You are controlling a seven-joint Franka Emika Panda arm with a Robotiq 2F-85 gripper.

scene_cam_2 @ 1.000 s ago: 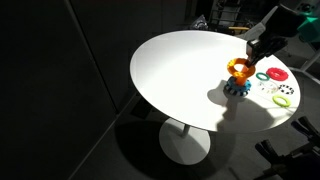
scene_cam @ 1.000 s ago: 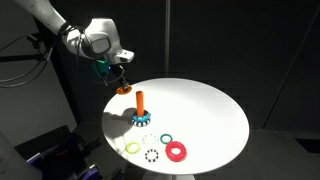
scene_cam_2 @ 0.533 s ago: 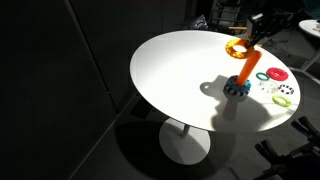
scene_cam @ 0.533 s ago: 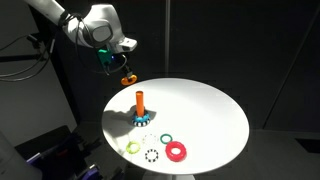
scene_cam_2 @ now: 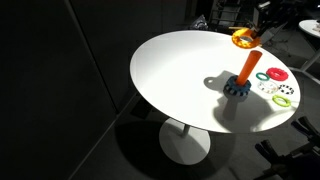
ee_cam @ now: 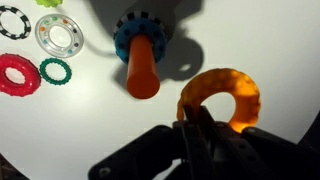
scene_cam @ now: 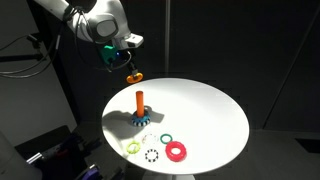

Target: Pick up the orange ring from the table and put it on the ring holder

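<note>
- The orange ring is off the table, hanging in the air from the gripper. It is higher than the top of the ring holder and not yet around it.
- In the wrist view the orange ring sits to one side of the holder's orange peg, apart from it, with its opening facing the camera.
- The gripper is closed down on the near rim of the ring, and its dark fingers pinch that edge. Nothing else is in its grasp.
- In an exterior view the ring shows tilted, above and just beside the tip of the peg.
- The ring holder stands upright on its toothed blue base, on the round white table.
- Beside the holder lie the other rings, flat on the table and apart from each other:
  - a red ring
  - a small green ring
  - a pale yellow-green ring
  - a black toothed ring
  - a clear ring that lies closest to the base
- The holder's shadow falls on the table beside the base.
- The room around the table is dark.
</note>
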